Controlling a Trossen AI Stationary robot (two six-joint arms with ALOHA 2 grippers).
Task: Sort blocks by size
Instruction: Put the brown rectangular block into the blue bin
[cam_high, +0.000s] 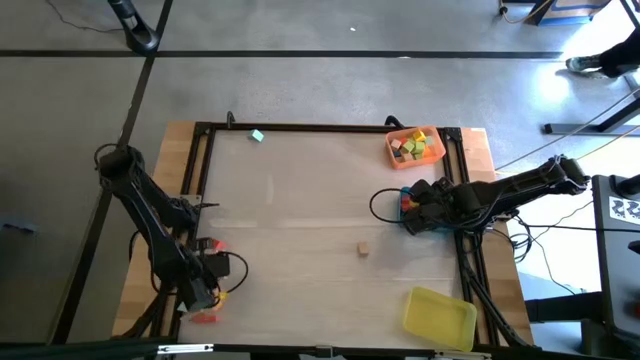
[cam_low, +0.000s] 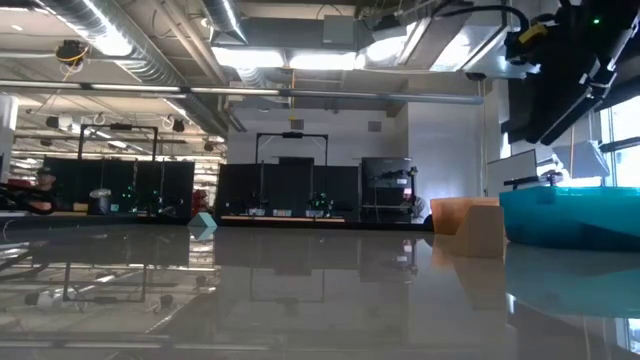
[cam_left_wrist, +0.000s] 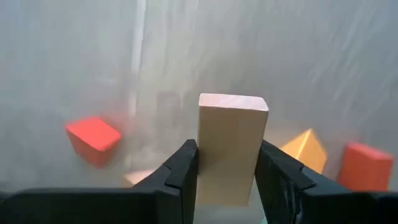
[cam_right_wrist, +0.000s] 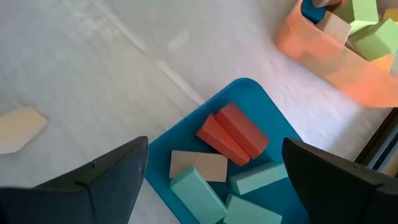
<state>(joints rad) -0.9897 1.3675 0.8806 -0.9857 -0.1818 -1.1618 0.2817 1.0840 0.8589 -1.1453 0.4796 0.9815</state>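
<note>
Left gripper (cam_left_wrist: 227, 171) clamps a tan bar (cam_left_wrist: 231, 146); right gripper (cam_right_wrist: 214, 177) gapes wide above the blue tray (cam_right_wrist: 261, 99).

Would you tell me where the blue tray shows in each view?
High view: blue tray right of centre.
Low view: blue tray far right.
Left wrist view: not in it.
Right wrist view: blue tray lower centre.
Shared landmark: the orange tray beside it, high and right wrist views.
</note>
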